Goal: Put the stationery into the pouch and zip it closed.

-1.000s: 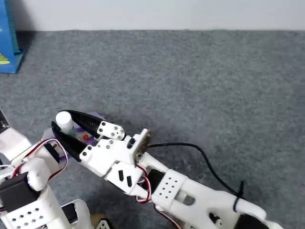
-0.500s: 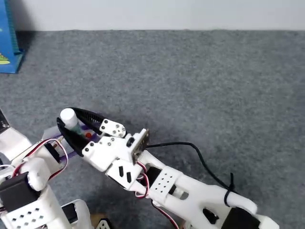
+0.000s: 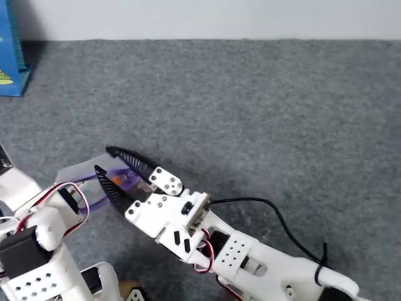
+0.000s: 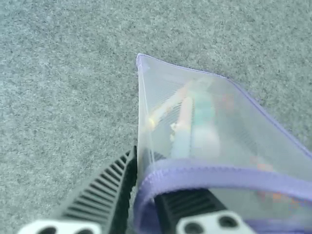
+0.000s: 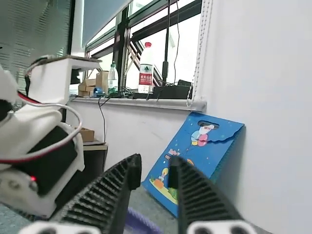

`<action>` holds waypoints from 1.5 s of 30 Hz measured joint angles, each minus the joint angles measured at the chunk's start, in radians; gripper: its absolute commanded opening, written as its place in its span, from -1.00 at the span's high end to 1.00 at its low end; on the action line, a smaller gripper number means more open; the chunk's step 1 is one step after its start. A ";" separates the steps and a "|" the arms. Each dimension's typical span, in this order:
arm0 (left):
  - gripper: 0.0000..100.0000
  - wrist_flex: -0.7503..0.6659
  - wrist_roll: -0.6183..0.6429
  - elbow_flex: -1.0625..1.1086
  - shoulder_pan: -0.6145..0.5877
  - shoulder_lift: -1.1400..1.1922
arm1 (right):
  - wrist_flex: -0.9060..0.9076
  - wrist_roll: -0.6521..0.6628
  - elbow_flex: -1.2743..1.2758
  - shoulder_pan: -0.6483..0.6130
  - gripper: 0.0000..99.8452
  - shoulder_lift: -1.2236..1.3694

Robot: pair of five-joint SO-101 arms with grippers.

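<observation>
The pouch (image 3: 80, 174) is clear plastic with a purple zip edge and lies at the front left of the grey carpet. In the left wrist view the pouch (image 4: 204, 122) holds several pieces of stationery (image 4: 187, 124), seen as green, orange and white shapes through its wall. My left gripper (image 4: 146, 183) is shut on the pouch's purple rim, holding the mouth up. My right gripper (image 3: 103, 160) stands open over the pouch's mouth with nothing between its black fingers. The right gripper (image 5: 152, 171) also shows a bare gap in its own wrist view.
A blue box (image 3: 10, 50) leans at the far left by the wall, also the blue box (image 5: 200, 156) in the right wrist view. A black cable (image 3: 269, 210) trails over the carpet from the right arm. The left arm (image 3: 34, 241) fills the front left corner.
The right gripper held a white-capped stick over the pouch; now its fingers are bare and it has drawn back to the right. The pouch has shifted slightly.
</observation>
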 measured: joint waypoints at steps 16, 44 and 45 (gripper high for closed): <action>0.98 0.000 0.000 0.000 0.000 0.002 | 0.798 0.000 -0.054 0.184 0.74 -0.393; 0.98 0.000 0.000 0.000 0.000 0.002 | 1.168 -0.144 -0.031 0.118 0.52 -0.305; 0.98 0.000 0.000 0.000 0.000 0.002 | 1.146 -0.144 -0.034 0.117 0.52 -0.279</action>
